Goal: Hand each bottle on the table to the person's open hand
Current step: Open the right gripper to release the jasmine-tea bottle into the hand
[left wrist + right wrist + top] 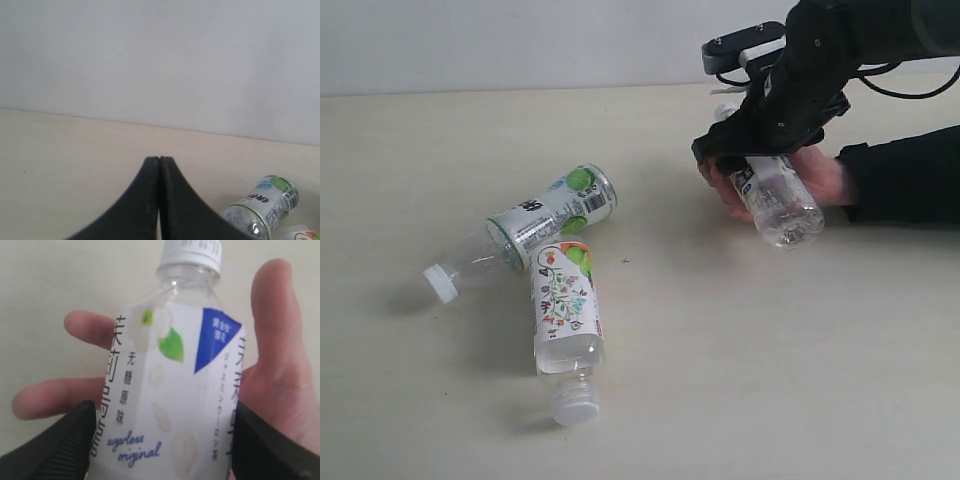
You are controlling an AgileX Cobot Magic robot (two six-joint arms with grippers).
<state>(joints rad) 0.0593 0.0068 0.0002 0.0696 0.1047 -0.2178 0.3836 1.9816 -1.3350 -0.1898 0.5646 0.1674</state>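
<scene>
My right gripper [745, 160] is shut on a white-labelled bottle [780, 200] with blue marks, at the table's far right. Its two black fingers press the bottle's [170, 390] sides, the right gripper [164, 410] holding it just over the person's open hand [280, 375]. The hand [825, 175] lies palm up under the bottle, on a black-sleeved arm. Two more bottles lie on the table [770, 350] at the left: a green-lime one [555, 212] and a white floral one [565, 300], touching. My left gripper [159, 159] is shut and empty, out of the exterior view.
The black sleeve [910, 175] reaches in from the right edge. A pale wall [520, 40] stands behind the table's far edge. In the left wrist view, the green-lime bottle [262, 205] lies beside the gripper.
</scene>
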